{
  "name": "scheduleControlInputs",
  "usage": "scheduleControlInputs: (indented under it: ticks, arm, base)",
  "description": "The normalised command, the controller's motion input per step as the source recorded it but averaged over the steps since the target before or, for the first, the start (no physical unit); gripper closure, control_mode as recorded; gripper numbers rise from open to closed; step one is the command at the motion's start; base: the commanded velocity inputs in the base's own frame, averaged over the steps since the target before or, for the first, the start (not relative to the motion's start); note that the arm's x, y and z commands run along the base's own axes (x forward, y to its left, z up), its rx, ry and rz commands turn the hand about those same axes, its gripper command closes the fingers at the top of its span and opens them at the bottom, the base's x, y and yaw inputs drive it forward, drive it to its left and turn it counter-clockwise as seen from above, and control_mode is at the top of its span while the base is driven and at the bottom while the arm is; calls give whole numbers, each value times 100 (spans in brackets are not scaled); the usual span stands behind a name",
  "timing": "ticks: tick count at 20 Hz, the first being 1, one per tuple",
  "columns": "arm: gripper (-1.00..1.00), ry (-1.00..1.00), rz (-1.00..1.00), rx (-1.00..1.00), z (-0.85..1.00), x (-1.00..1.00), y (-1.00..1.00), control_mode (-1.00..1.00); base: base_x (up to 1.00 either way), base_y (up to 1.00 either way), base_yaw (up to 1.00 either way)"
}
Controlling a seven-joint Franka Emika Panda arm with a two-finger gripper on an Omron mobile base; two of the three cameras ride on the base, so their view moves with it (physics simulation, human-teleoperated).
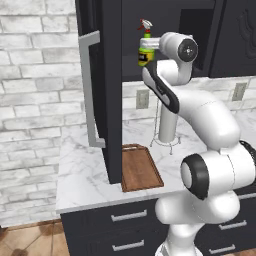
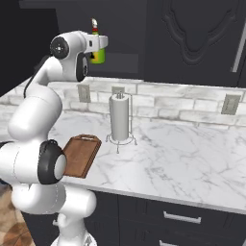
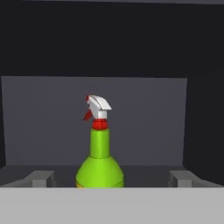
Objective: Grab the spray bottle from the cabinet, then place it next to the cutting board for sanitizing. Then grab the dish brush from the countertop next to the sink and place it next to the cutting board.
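From the left base view, the cabinet (image 1: 107,90) stands with its door swung out toward the camera, the long grey bar handle on the door's face. The spray bottle (image 1: 145,50) stands upright on the cabinet's shelf, its red-and-white nozzle pointing left, and the arm's wrist is level with it, just to its right. Below, the cutting board (image 1: 140,167) lies flat on the worktop (image 1: 85,170), part of its left side hidden behind the door's lower corner. A paper towel holder (image 1: 166,125) stands behind the board.

From the right base view, the end effector (image 2: 98,44) is right at the spray bottle (image 2: 98,53), whose green body peeks out below and nozzle above the white hand. The cutting board (image 2: 80,154) sits near the worktop's front edge, with the paper towel holder (image 2: 120,117) near it on the right.

In the hand view, the bottle (image 3: 99,162) is centred between the two finger tips (image 3: 38,178), which are spread wide, well apart from its sides; nothing is gripped yet.

The risk, as I judge it: the bottle is narrow at the neck and wide at the base, so closing too high could pinch the neck and tip it, and pushing further in before closing could knock it over backward. On withdrawal, the open door sits close to the likely path down to the board, and a swing to that side might clip it.
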Motion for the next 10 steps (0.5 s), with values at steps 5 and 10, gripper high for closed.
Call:
scheduleControlInputs:
  ticks: [5,10]
  arm:
    - [-100,0,0,0,0,36,0,-100]
    - [-100,1,0,0,0,19,0,-100]
  base:
    - [0,0,0]
    - [0,0,0]
